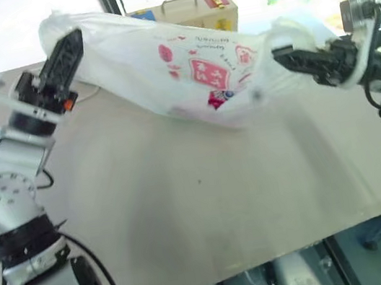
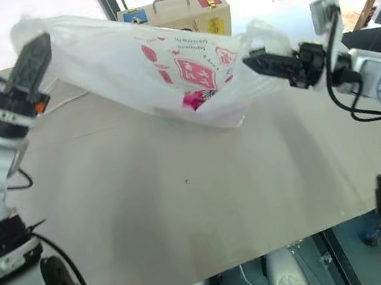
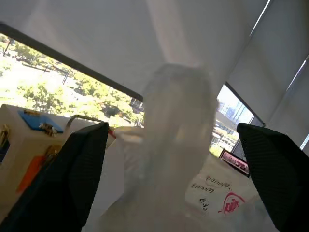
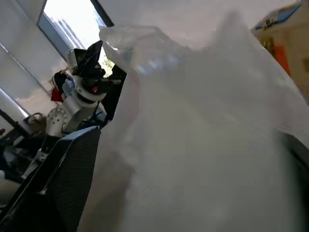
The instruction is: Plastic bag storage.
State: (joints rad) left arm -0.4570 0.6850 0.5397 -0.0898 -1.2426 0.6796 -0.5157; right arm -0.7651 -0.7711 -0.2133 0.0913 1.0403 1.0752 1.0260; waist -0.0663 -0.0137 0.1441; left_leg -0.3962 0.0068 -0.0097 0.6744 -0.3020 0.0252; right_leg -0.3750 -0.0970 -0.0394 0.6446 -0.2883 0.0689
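Note:
The plastic bag (image 1: 193, 69), translucent white with a red square logo, hangs stretched above the table between my two grippers and sags in the middle. My left gripper (image 1: 63, 58) is at the bag's left end. In the left wrist view its fingers (image 3: 72, 179) stand wide apart, open, with a twisted strand of the bag (image 3: 176, 145) rising between them. My right gripper (image 1: 294, 59) points left into the bag's bunched right end. The right wrist view has one finger (image 4: 72, 179) far to one side and bag plastic (image 4: 203, 135) across the gap, so it is open.
Under the bag lies a light beige table (image 1: 187, 209), its front edge near me. A wooden box (image 1: 190, 11) with a metal handle and coloured labels stands at the table's far side, behind the bag, by the window.

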